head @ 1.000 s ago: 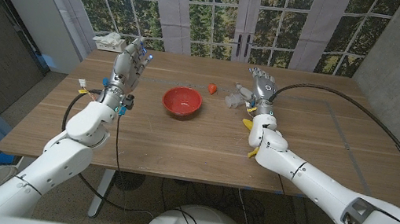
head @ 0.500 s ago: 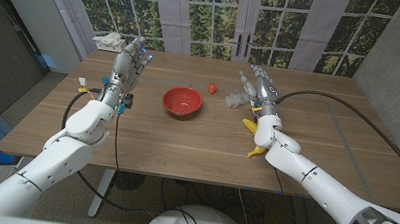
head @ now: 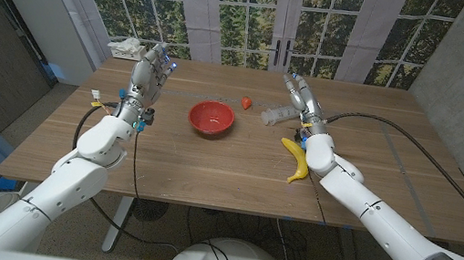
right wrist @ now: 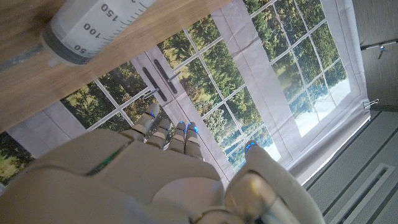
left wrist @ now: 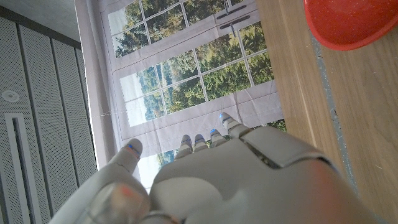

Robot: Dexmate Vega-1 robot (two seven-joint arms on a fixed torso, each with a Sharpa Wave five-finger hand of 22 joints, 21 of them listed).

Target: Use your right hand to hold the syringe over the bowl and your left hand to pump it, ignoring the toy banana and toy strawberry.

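Tall windows back the wooden worktop [head: 209,159]. My left robot hand [head: 151,70] stands raised, fingers spread, empty. My right robot hand [head: 300,97] hovers spread beside the syringe [head: 277,114], which lies right of the red bowl [head: 212,118].

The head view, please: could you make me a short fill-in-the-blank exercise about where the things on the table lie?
1. The red bowl holds ____.
2. The toy strawberry lies between the bowl and the ____.
3. The right hand is raised beside the syringe, and the thing lying nearest that arm's wrist is the toy ____.
4. The left hand grips ____.

Missing words: nothing; syringe; banana; nothing
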